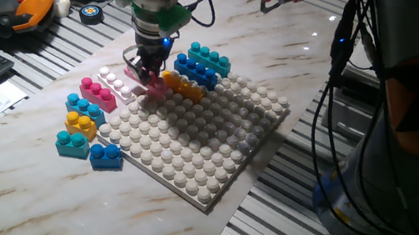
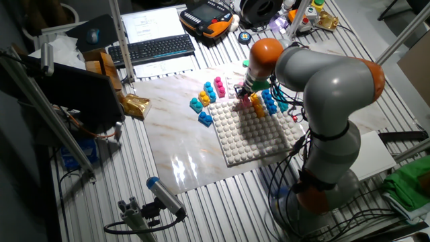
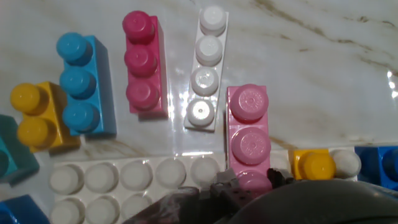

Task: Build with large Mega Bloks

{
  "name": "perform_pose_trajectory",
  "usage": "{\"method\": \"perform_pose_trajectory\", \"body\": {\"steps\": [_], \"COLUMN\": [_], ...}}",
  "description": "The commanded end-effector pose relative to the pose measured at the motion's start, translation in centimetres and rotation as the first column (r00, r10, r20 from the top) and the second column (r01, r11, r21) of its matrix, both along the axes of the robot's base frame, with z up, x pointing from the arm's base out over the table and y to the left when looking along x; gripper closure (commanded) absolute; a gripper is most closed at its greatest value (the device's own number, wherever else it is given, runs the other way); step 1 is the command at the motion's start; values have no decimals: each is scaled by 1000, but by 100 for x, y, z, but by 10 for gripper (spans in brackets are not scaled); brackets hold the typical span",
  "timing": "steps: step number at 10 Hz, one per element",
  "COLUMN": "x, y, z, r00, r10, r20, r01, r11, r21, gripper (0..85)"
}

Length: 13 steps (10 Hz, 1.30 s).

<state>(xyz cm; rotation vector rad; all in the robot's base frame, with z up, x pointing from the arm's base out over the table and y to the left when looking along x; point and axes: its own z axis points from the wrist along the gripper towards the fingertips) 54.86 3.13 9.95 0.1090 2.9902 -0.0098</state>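
- Gripper [image 1: 147, 74] closed on pink brick [image 3: 249, 137] at baseplate's [image 1: 197, 145] far-left edge.
- Hand view alone shows white brick [image 3: 207, 68] just left of pink brick, apart.

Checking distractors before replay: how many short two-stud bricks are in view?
3, clustered off the baseplate's left corner in one fixed view: yellow brick, teal brick, blue brick. More may be hidden under the end effector.
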Motion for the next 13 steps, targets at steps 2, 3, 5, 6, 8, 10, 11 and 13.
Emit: {"method": "perform_pose_trajectory", "body": {"steps": [2, 3, 5, 6, 8, 10, 11, 13], "x": [-197, -254, -354, -395, -416, -444, -464, -488], "y": [22, 35, 52, 41, 29, 40, 48, 66], "z": [46, 59, 1, -46, -63, -98, -118, -143], "r00": [1000, 1000, 1000, 1000, 1000, 999, 999, 999], "r10": [-4, -4, -1, 4, -5, -3, -3, 5], "r20": [-7, -14, -10, -4, -26, -32, -32, -32], "r01": [4, 4, 1, -4, 4, 3, 3, -5], "r11": [1000, 1000, 1000, 1000, 1000, 1000, 1000, 1000], "r21": [2, -2, -26, -19, -18, -13, -9, -5], "gripper": [843, 843, 843, 843, 843, 843, 843, 843]}}
